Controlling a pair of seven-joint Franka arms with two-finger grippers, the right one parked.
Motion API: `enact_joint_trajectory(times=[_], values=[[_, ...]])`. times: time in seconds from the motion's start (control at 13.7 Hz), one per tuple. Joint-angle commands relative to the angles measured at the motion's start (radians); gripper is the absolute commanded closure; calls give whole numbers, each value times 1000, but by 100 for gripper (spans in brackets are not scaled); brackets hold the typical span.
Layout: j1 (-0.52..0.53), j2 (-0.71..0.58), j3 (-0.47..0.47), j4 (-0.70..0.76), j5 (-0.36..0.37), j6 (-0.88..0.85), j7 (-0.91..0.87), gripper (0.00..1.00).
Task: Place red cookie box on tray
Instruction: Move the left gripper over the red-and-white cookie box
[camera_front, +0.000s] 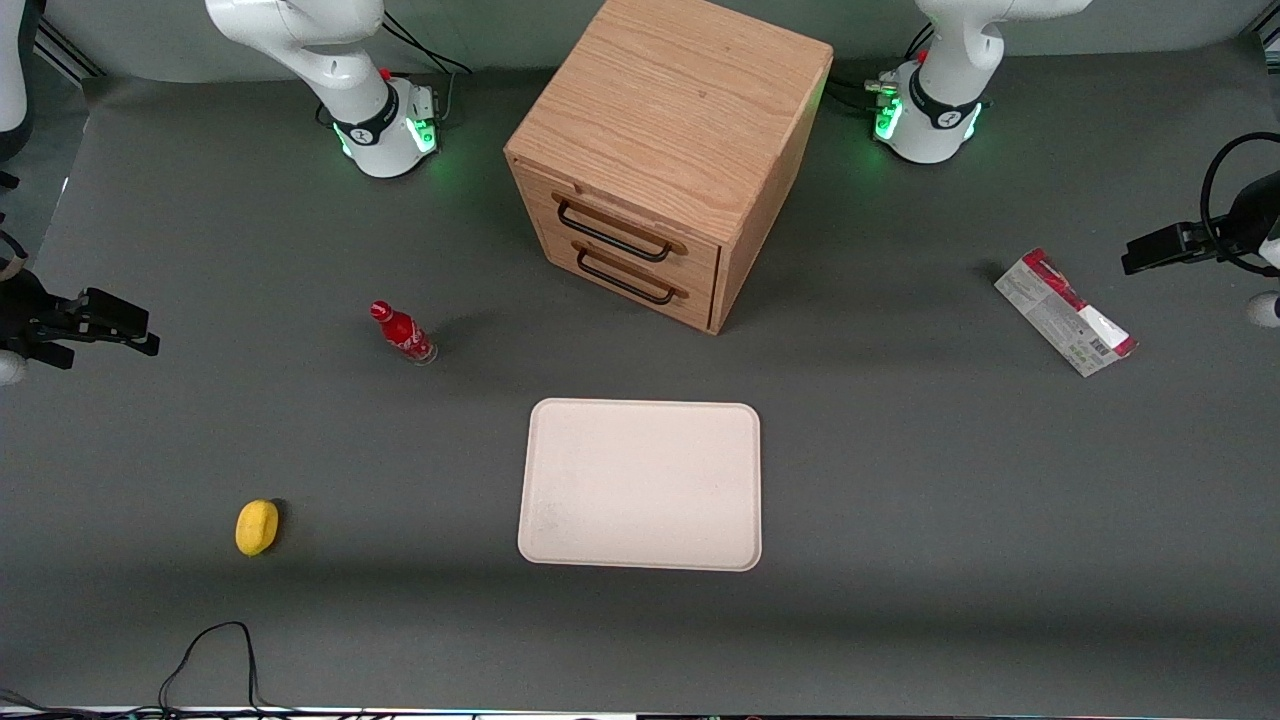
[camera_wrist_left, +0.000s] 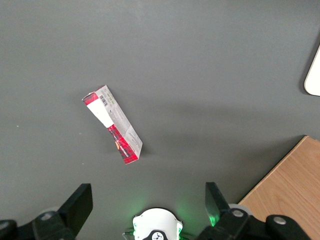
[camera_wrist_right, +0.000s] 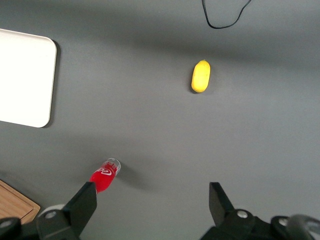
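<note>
The red cookie box (camera_front: 1065, 312) lies flat on the grey table toward the working arm's end, with its whitish printed face up and nothing touching it. The left wrist view shows the red cookie box (camera_wrist_left: 113, 124) lying apart from the fingers. My left gripper (camera_front: 1135, 258) hovers at the working arm's end of the table, beside the box and clear of it. The gripper (camera_wrist_left: 147, 200) is open wide and holds nothing. The cream tray (camera_front: 640, 485) lies bare in the middle of the table, nearer the front camera than the cabinet. A corner of the tray (camera_wrist_left: 315, 75) shows in the left wrist view.
A wooden two-drawer cabinet (camera_front: 665, 160) stands at the table's middle, farther from the camera than the tray. A small red cola bottle (camera_front: 402, 333) and a yellow lemon-like object (camera_front: 257, 526) sit toward the parked arm's end. A black cable (camera_front: 210, 650) loops at the near edge.
</note>
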Motion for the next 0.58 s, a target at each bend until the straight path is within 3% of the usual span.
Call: enact_joint_trajectory(times=[0.0,0.15,0.51], values=[[21,11,-4,36,14,-42,4,0],[41,9,0,39,14,-59,4,0],[220,8,31,28,12,-115,5,0]])
